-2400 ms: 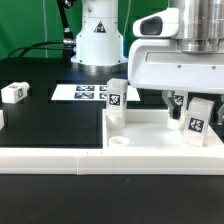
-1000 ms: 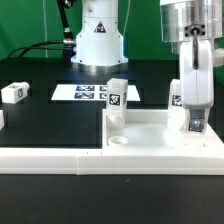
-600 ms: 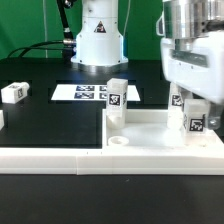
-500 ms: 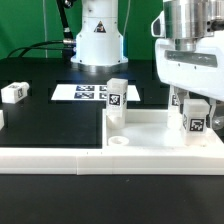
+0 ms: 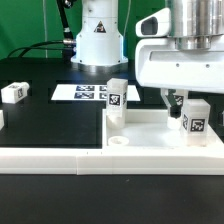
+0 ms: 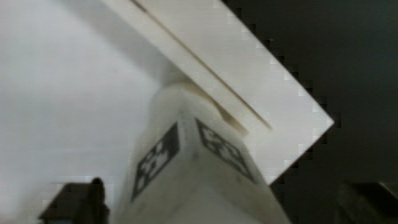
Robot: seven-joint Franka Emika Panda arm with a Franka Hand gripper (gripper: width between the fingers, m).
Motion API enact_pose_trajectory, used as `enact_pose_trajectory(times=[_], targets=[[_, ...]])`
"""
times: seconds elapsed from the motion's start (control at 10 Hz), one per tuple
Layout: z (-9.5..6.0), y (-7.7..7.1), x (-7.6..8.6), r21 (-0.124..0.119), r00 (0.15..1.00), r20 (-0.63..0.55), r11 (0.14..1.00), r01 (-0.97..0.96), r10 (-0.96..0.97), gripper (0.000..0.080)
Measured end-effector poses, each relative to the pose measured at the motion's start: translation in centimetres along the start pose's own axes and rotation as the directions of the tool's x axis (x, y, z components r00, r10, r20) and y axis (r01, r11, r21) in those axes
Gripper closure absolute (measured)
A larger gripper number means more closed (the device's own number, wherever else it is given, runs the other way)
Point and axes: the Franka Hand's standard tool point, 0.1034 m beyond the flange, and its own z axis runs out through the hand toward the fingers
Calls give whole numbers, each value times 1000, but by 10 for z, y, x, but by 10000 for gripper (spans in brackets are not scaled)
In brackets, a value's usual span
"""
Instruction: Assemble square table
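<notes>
The square table's white slab (image 5: 60, 155) lies recessed face up at the front. One tagged white leg (image 5: 117, 95) stands upright at its far corner in the middle of the exterior view. A second tagged leg (image 5: 195, 120) stands on the slab at the exterior view's right. My gripper (image 5: 192, 115) is straight above it, a finger on each side. In the wrist view the leg (image 6: 196, 165) sits between the fingers with a gap showing beside it, so the gripper (image 6: 222, 205) is open around it.
A loose tagged leg (image 5: 13, 92) lies on the black table at the exterior view's left, a bit of the white frame shows at the left edge (image 5: 1, 118). The marker board (image 5: 85, 92) lies behind the slab, before the robot base (image 5: 97, 40). An open corner hole (image 5: 119, 141) is in the slab.
The hand has turned about its vertical axis over the right leg, from narrow side on back to broad face toward the camera. The leg has stayed upright in place.
</notes>
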Motion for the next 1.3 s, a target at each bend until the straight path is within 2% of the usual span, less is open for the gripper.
enact_pose_trajectory(times=[0.1,0.2,0.4,0.6,0.7,1.1,1.2,1.3], targets=[[2,1,-1,-7,990,-1,990,142,-142,151],[3,2,-1,-10,983,1,983,183,-183,151],[3,2,-1,-10,989,0,989,146,-146,151],[3,2,-1,-10,990,0,990,142,-142,424],[3,4,2,-10,998,-3,998,55,-55,503],[3,9,4,-14,969,-6,969,-245,245,503],[3,10,4,-17,939,-6,939,-344,344,503],[3,12,3,-28,840,-9,840,-542,542,503]])
